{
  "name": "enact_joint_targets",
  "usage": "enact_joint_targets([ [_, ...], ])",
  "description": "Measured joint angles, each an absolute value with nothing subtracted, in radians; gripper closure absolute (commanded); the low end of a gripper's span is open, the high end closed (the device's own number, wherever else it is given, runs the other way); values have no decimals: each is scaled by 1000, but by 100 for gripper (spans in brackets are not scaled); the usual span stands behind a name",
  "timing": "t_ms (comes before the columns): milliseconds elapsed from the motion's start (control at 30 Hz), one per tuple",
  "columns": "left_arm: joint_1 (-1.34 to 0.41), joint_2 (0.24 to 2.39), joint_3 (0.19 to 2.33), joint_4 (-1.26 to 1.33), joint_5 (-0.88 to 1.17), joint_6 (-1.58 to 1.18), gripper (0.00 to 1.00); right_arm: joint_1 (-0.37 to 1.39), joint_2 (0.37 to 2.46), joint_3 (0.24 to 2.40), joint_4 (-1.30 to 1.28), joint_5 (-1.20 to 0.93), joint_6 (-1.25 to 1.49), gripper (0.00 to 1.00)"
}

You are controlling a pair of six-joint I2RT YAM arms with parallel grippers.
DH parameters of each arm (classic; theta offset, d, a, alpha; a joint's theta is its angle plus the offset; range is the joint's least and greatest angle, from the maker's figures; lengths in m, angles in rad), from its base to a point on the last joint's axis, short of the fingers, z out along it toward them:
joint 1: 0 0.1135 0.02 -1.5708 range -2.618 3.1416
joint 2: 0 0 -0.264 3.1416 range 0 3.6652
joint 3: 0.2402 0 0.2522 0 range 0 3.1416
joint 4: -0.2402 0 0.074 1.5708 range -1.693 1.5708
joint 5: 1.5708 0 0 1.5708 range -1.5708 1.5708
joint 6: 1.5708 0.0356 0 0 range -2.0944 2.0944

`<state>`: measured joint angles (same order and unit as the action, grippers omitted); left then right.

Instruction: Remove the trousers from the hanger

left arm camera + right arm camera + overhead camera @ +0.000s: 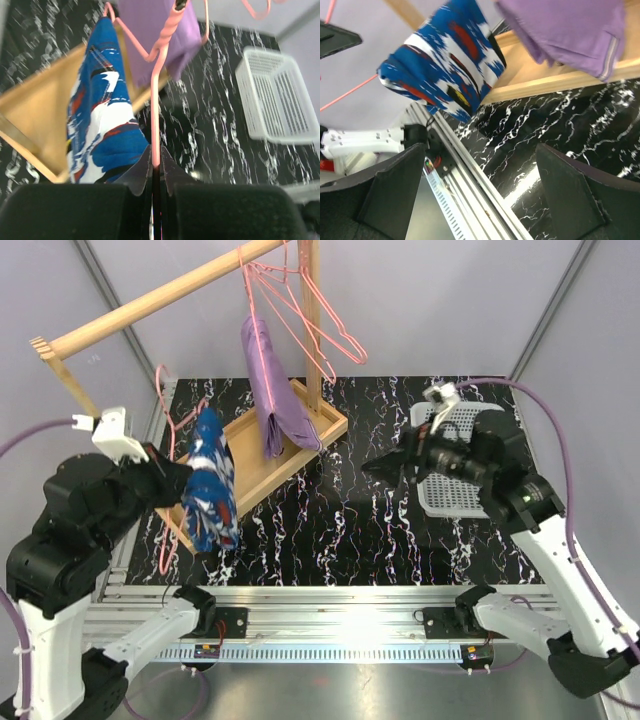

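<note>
Blue shorts point(210, 490) dangle at the left on a pink hanger point(156, 100), its wire pinched tight in the left end effector point(155, 162). Lilac shorts point(268, 390) hang from the rail point(150, 300). Right end effector point(480, 165), wide open and empty, faces the blue pair; gripping and pulling them off looks next.

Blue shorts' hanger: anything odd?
Yes. The pink hanger carrying the blue shorts is off the wooden rail, pinched in the shut left tool and tilted; the purple shorts hang from the rail.
</note>
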<state>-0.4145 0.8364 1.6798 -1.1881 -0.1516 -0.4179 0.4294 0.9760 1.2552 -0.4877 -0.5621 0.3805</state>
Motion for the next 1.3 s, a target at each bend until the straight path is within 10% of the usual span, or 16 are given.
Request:
enact_joint_targets([
  [500, -415, 768, 1634, -1172, 57, -548, 100, 1518, 1286, 1112, -28, 602, 90, 1],
  [1300, -325, 963, 2135, -1145, 125, -802, 100, 1491, 1571, 1119, 369, 841, -56, 0],
])
